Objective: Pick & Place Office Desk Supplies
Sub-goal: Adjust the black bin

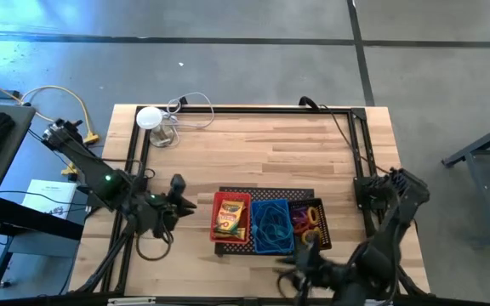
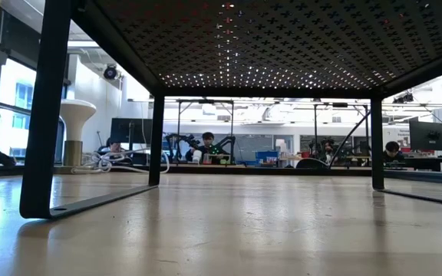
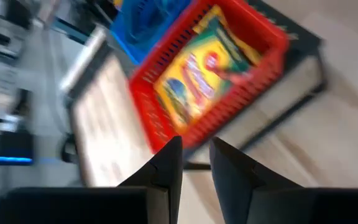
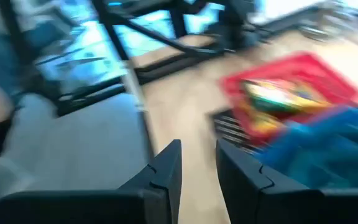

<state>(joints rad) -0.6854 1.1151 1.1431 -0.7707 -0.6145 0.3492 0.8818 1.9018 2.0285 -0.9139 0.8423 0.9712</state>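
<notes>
Right claw: I see the right gripper (image 1: 300,265) at the near table edge, about 6 o'clock from the blue basket; in its wrist view (image 4: 197,163) the two dark fingers stand a narrow gap apart with nothing between them, so slightly open and empty.
Left claw: the left gripper (image 1: 179,197) sits at 9 o'clock from the red basket, near it but apart; its wrist view (image 3: 196,162) shows the same narrow empty gap between the fingers.
Red basket: small red mesh basket (image 1: 230,217) holds the yellow crayon boxes (image 1: 229,216); I cannot tell from above whether one box or two.
Blue basket: small blue mesh basket (image 1: 270,226), just beside the red one at its 3 o'clock, with thin blue loops inside.
Black basket: small black mesh basket (image 1: 310,223), at 3 o'clock of the blue one, holding scissors with orange, red and purple loop handles (image 1: 306,219).
Shelf: all three baskets stand on a large raised black perforated shelf with legs.
Table: light wooden tabletop (image 1: 262,149).
Far corner: white round disc with clear cable (image 1: 149,117) at roughly 11 o'clock from the baskets, well apart.
Room: seated people at distant desks (image 2: 207,146) in the low view.
</notes>
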